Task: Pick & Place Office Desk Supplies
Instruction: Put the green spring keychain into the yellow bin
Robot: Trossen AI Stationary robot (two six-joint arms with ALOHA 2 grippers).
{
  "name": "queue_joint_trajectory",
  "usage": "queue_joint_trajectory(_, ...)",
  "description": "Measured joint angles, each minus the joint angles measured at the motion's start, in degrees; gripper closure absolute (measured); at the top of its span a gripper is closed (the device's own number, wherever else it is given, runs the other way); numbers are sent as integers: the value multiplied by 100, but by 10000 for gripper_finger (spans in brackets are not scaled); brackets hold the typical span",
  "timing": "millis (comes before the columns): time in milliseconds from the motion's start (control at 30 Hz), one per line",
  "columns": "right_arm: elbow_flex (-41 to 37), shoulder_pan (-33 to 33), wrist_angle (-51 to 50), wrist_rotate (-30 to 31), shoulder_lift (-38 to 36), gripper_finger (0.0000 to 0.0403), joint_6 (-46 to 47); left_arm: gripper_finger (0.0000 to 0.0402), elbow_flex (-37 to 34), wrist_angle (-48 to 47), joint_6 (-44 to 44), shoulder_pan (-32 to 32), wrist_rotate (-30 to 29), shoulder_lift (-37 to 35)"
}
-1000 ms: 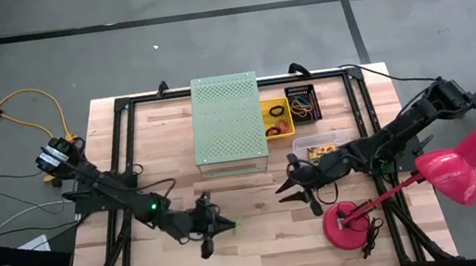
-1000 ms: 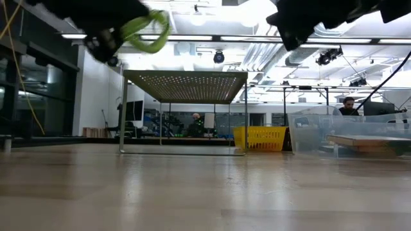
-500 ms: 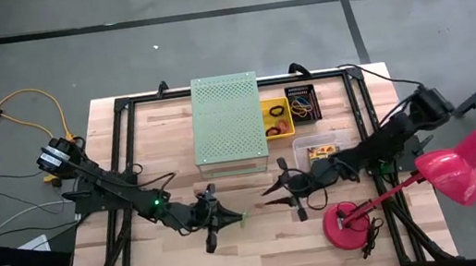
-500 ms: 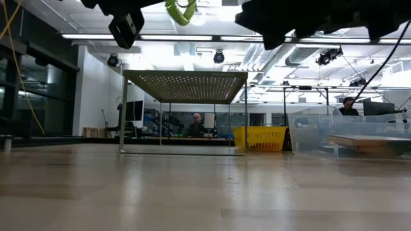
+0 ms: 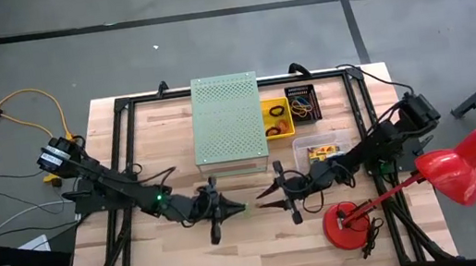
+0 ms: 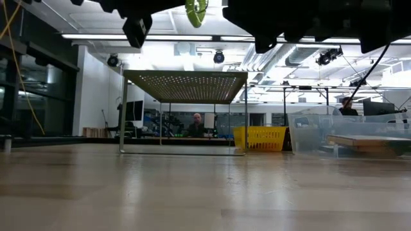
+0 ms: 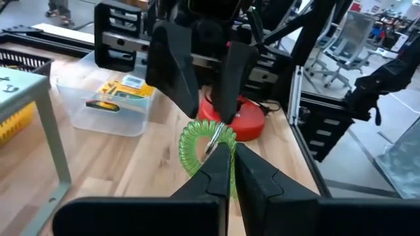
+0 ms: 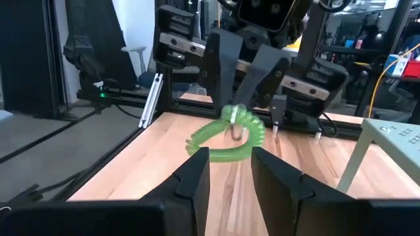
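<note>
A green coiled elastic band loop [image 7: 197, 147] hangs in the air over the table's middle, with my left gripper [image 7: 226, 149] shut on it. In the high view my left gripper [image 5: 238, 210] points toward the table's right. My right gripper [image 5: 262, 200] faces it, pointing left, open. In the right wrist view its two fingers [image 8: 197, 172] stand on either side of the loop's [image 8: 226, 136] far end. In the low view the loop [image 6: 196, 11] shows high above the table. More band loops lie in a yellow tray [image 5: 265, 110], and a crayon box [image 5: 320, 151] sits in a clear tub. My left gripper pinches the loop's near side [image 7: 211, 145], by a small metal ring, between its two fingertips. The fingers lie about level, coming from the table's left. The loop is lifted clear of the table and droops a little below the fingers. My right gripper: I cannot tell whether its fingers touch the loop.
A large pale-green perforated box [image 5: 228, 120] stands at the far middle. Right of it are the yellow tray and a black tray [image 5: 302, 103]. A pink desk lamp [image 5: 452, 163] on a red base [image 5: 349, 223] stands at the near right.
My left gripper has carried the green loop up and toward the table's right, turning as it went. My right gripper has come toward the table's left, closing in on the loop, its finger gap unchanged.
</note>
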Motion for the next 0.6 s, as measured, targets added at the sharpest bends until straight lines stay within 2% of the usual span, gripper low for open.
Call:
queue_joint_trajectory(400,2,0,156,15,0,302,33,396,0,19,180,217,8,0)
queue_joint_trajectory(600,2,-4,156,350,0,302,15,396,0,274,394,303,12,0)
